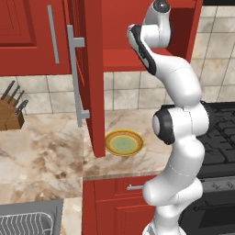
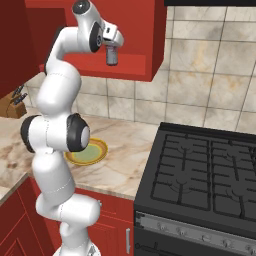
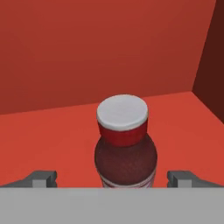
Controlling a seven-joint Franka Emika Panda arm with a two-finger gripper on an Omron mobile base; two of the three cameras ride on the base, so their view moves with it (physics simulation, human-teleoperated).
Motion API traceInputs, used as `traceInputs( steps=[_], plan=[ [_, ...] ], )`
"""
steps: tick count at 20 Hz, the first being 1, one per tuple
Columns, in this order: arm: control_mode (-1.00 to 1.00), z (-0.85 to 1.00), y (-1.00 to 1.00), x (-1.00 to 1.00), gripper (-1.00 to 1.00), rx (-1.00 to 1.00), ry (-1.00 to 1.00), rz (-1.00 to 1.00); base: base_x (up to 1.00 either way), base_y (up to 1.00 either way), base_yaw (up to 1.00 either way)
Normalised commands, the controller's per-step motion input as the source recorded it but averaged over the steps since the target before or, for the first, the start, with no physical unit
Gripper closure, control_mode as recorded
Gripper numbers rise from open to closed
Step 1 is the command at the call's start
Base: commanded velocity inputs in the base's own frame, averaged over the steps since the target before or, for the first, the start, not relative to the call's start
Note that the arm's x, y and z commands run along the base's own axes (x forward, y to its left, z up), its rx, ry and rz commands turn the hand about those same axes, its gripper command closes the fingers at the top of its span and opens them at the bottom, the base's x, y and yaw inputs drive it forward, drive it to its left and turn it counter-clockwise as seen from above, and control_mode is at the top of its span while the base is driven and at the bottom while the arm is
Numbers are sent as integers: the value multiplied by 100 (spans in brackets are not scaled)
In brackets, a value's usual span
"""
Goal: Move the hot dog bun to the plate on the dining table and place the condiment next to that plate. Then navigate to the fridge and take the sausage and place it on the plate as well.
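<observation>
The condiment [image 3: 126,148] is a dark red bottle with a white cap and a red band. It stands upright on the red shelf [image 3: 52,140] of an open wall cabinet. My gripper [image 3: 112,179] is open, with one fingertip on each side of the bottle and apart from it. From the right base, the gripper [image 2: 112,57] is raised high inside the cabinet [image 2: 145,55]. A plate [image 1: 124,143] with a yellow rim and green centre lies on the marble worktop [image 1: 50,151] below. The hot dog bun, dining table, fridge and sausage are out of view.
The cabinet's open red door [image 1: 89,78] with its grey bar handle hangs over the worktop left of the arm. A black range [image 2: 200,165] stands to the right. A knife block [image 1: 11,112] sits far left, and a sink rack [image 1: 27,222] lies at the lower left.
</observation>
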Motion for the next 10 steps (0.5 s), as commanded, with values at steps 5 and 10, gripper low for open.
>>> traceInputs(
  steps=[5,10],
  plan=[
    [-100,-25,-20,8,-100,-4,0,0,0,0,0],
    [-100,-12,-16,1,-100,0,0,0,0,0,0]
  ],
)
